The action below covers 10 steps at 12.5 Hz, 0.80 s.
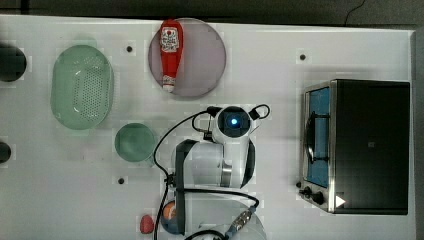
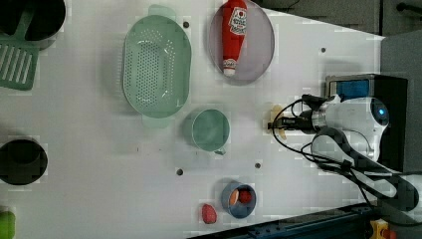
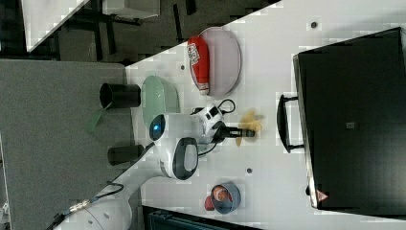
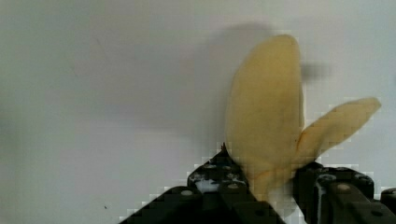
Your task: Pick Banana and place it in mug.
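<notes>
- The black 2-fingered gripper [image 4: 273, 186] is closed on the small pale yellow, partly peeled banana [image 4: 266, 116]: in the wrist view 1 dark finger sits on each side of the banana's lower end, touching it, and the fruit's body and a loose peel flap stick out beyond the fingertips.
- In the right view the gripper [image 3: 244, 132] reaches out from the white arm over the white tabletop [image 3: 268, 158], with the banana [image 3: 250, 125] at its tip, between the gripper and the handle of the black toaster oven [image 3: 352, 115].
- In the left view the banana [image 2: 276, 119] shows just past the gripper [image 2: 278, 123], on the side facing the small round green mug [image 2: 210, 130].
- The mug stands upright and well apart from the gripper, with bare table between them.
- Beyond the mug from the gripper lies the pale green perforated oval colander [image 2: 157, 66].
- A red ketchup bottle [image 2: 233, 35] lies on a round grey plate [image 2: 261, 47], apart from the gripper.
- A small blue bowl with red contents [image 2: 239, 199] and a small red fruit [image 2: 209, 213] just beside it sit apart from the gripper, near the table edge.
</notes>
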{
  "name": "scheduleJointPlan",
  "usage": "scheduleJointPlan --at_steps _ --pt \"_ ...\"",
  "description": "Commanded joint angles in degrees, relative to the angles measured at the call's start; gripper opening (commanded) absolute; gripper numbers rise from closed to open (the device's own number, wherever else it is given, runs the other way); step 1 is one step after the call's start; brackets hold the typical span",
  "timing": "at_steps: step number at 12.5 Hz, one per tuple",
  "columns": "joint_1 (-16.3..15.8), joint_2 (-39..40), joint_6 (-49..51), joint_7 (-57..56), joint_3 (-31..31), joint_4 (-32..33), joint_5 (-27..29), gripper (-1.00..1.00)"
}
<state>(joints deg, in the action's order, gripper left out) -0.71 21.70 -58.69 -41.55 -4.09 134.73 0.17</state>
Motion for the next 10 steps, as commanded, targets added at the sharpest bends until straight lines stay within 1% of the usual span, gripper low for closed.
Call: scheduleJointPlan --at_steps 1,2,3,5,7,10 --pt "-0.2 -9.6 2.0 -0.8 0.6 -2.0 0.2 -0.30" --pt "-0.2 -12.4 2.9 -0.6 0.6 -2.2 0.2 -0.30" --pt "-0.3 -15.7 6.0 -0.6 0.7 -2.8 0.2 -0.30" --pt "-0.7 -20.4 15.6 -0.5 1.2 -5.0 0.2 -0.30" --pt "-1.0 -24.5 25.1 1.2 2.5 -8.4 0.2 -0.30" --pt "-1.3 -29.1 34.1 7.1 5.6 -13.7 0.2 -0.30"
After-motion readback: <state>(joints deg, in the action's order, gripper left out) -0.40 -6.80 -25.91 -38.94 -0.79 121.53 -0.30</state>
